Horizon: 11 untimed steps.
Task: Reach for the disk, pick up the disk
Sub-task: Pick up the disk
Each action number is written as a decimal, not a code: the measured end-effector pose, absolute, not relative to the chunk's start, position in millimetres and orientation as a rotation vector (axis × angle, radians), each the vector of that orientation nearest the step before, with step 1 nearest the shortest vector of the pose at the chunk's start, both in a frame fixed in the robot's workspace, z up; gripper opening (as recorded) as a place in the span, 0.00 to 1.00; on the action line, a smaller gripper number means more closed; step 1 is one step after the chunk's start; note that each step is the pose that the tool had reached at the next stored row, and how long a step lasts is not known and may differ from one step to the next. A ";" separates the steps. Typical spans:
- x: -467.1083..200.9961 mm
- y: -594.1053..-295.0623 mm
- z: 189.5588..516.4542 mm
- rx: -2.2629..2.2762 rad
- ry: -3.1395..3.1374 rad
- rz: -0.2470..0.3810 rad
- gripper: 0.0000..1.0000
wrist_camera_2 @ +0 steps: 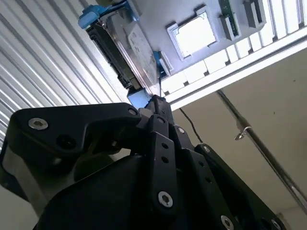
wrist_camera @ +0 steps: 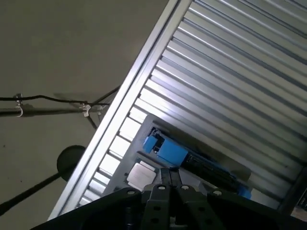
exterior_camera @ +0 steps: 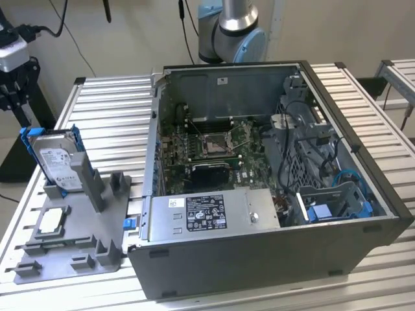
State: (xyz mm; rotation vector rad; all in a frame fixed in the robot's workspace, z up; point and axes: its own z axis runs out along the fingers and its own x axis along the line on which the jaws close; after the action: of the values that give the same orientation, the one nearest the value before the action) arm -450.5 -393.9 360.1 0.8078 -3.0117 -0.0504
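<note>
- Black end effector (wrist_camera_2: 156,101) linkage sits closest to the lens in both wrist views. Fingertips are together, nothing between them.
- Disk (wrist_camera_2: 132,48) shows beyond the fingertips in the second wrist view and is not gripped.
- First wrist view: end effector (wrist_camera: 171,173) tips line up toward the disk (wrist_camera: 201,163), seen edge-on with its blue frame.
- Exterior view: disk (exterior_camera: 58,162) stands on edge, leaning slightly, in a slot of the grey fixture (exterior_camera: 84,249). It is at 9 o'clock of the computer case (exterior_camera: 259,259), label facing the camera, nothing touching it.
- Square chip (exterior_camera: 53,221) lies flat in a fixture pocket at 6 o'clock of the disk, near it.
- Fixture and case rest on the slatted metal desk (exterior_camera: 110,116), with the fixture just beside the case.
- Case side is open with the motherboard (exterior_camera: 217,146) exposed. Arm base (exterior_camera: 233,26) is at 12 o'clock behind the case.
</note>
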 end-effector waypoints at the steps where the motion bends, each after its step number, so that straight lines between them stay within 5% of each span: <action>1: -450.5 -393.9 360.1 0.835 -3.004 -0.050 0.00; 11: -450.5 -393.9 360.1 1.106 -2.912 -0.046 0.00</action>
State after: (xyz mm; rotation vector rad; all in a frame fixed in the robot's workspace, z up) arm -450.5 -393.9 360.1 1.1057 -2.9124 -0.0464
